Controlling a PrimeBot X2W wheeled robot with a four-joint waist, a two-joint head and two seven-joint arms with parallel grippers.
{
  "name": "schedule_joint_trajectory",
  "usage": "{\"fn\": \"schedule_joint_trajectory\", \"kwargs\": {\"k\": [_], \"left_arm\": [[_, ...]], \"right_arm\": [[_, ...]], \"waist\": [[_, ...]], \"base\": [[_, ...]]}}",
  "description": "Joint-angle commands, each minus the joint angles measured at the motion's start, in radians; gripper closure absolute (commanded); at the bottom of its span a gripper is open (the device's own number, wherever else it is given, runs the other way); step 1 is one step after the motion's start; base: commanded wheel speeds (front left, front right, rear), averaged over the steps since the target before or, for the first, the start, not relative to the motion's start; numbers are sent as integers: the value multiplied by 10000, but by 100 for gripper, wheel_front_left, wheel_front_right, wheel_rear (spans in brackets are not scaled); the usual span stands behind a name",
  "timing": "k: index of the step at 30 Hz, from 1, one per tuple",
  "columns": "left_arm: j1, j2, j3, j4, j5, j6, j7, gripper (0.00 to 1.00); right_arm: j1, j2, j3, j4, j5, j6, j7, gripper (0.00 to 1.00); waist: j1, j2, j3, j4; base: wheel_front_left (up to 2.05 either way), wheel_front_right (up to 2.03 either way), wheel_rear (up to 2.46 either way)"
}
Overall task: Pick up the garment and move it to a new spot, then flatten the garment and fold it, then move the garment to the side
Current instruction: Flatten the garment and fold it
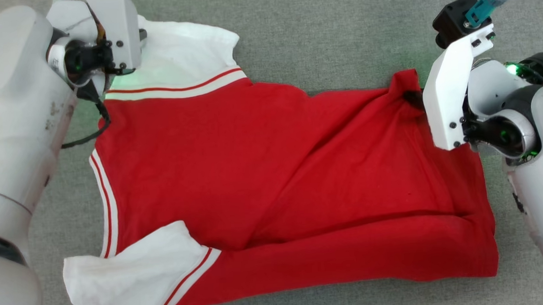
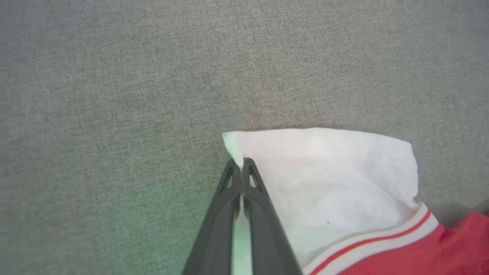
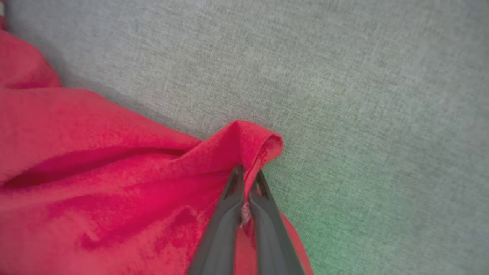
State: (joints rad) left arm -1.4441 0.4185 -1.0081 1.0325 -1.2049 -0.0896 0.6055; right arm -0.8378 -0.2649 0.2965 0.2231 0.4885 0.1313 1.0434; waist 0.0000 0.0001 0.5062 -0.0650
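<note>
Head view shows the garment (image 1: 272,171) spread on the grey surface (image 1: 340,39); soft, light and limp, it likely sags; left gripper (image 2: 241,165) pinches its white sleeve (image 2: 324,172) corner, right gripper (image 3: 248,175) its red hem (image 3: 259,141) corner.

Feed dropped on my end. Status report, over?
Both jaws shut: left gripper on white sleeve, right gripper on red hem corner. Garment spread, creased, on grey surface. Nothing blocking.

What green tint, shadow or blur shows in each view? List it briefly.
Head view: sharp, evenly lit; green glow on the upper sleeve, soft shadows in the folds of the garment. Left wrist view: green cast on the surface beside the left gripper. Right wrist view: softer focus, green cast lower right of the right gripper.
</note>
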Motion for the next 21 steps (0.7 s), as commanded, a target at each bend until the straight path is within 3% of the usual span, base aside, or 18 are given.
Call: {"fn": "schedule_joint_trajectory", "kwargs": {"k": [1,10,21], "left_arm": [[-95,-55,-13,77,-38,-95,-92,100],[-265,-108,86,190,-101,-283,-550,100],[343,249,136,-511,-324,-411,-1162,100]], "right_arm": [[-141,-83,-7,154,109,-11,126,100],[-388,-396,12,302,389,-11,-573,100],[557,-1649,679,-191,1343,-11,-2190,100]], "waist": [[0,-1,-43,59],[0,-1,-410,386],[0,-1,-1535,1036]], "base": [[0,0,0],[0,0,0],[0,0,0]]}}
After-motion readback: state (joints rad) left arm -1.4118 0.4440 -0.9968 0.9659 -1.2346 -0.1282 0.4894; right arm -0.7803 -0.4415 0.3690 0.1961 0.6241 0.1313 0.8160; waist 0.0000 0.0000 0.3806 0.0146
